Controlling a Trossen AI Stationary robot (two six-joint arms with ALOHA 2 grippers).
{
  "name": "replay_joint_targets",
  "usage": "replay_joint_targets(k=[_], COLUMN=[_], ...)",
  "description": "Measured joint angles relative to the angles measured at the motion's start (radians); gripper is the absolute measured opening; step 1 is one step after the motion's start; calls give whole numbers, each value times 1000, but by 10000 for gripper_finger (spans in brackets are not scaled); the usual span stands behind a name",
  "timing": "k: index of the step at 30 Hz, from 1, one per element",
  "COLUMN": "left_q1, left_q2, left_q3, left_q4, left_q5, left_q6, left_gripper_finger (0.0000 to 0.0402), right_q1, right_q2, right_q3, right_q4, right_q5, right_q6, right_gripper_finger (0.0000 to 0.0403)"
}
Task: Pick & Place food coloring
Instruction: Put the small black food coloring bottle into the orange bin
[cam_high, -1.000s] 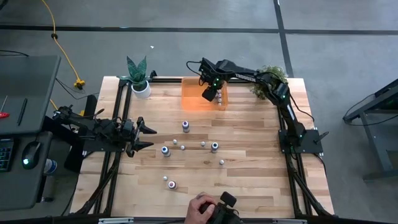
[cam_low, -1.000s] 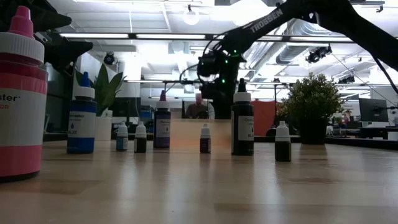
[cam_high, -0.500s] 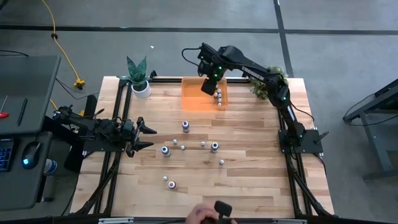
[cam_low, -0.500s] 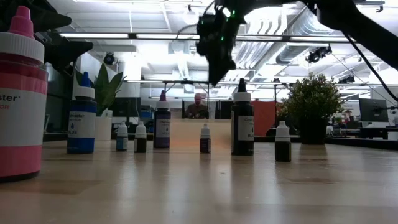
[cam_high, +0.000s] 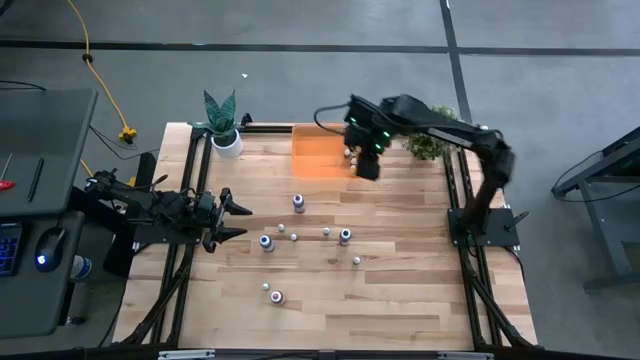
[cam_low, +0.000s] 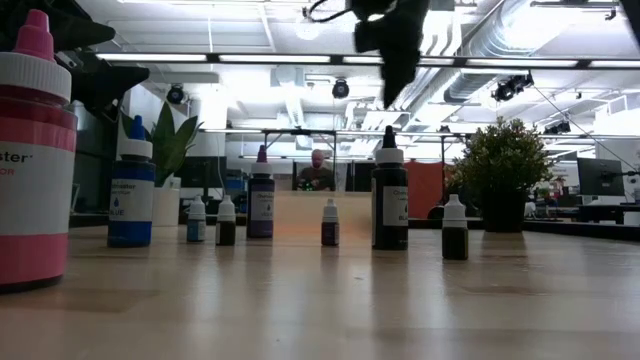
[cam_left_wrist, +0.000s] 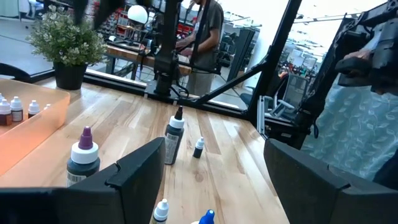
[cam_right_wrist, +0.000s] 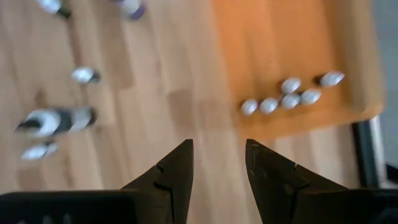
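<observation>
Several small food coloring bottles (cam_high: 351, 152) with white caps stand in a row at the right end of the orange tray (cam_high: 316, 156); the right wrist view shows them as bottles (cam_right_wrist: 289, 99). More bottles (cam_high: 298, 203) stand scattered on the wooden table around its middle (cam_high: 345, 237) and toward the near edge (cam_high: 277, 296). My right gripper (cam_high: 368, 166) hangs high over the table just right of the tray, open and empty (cam_right_wrist: 217, 146). My left gripper (cam_high: 238, 220) waits open at the table's left side, pointing level across it (cam_left_wrist: 214, 148).
A potted plant (cam_high: 224, 126) stands at the far left corner and a bushy one (cam_high: 430, 138) at the far right. The low view has a big pink bottle (cam_low: 35, 150) close up, then blue (cam_low: 131, 195), purple (cam_low: 261, 205) and black (cam_low: 389, 200) ones. A person (cam_low: 317, 170) is beyond the table.
My right gripper has risen from just over the tray's right end and swung toward the table's right edge, rolling a little, its fingers open and empty throughout. The bottles in the tray stayed put. A person's hand at the near edge has left the high view.
</observation>
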Motion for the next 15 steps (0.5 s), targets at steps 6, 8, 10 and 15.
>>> replay_joint_targets(k=[6, 8, 10, 15], left_q1=[0, 0, 0, 0], left_q2=[0, 0, 0, 0], left_q3=[0, 0, 0, 0], left_q4=[0, 0, 0, 0], left_q5=[0, 0, 0, 0], left_q6=[0, 0, 0, 0], left_gripper_finger=[271, 271, 271, 271], right_q1=[65, 89, 115, 213], right_q2=[-249, -324, -390, -499], right_q3=[-316, -409, -495, -674], right_q4=[64, 83, 101, 160], right_q5=[-2, -1, -1, -5], right_q6=[83, 111, 135, 209], right_gripper_finger=[136, 136, 136, 136])
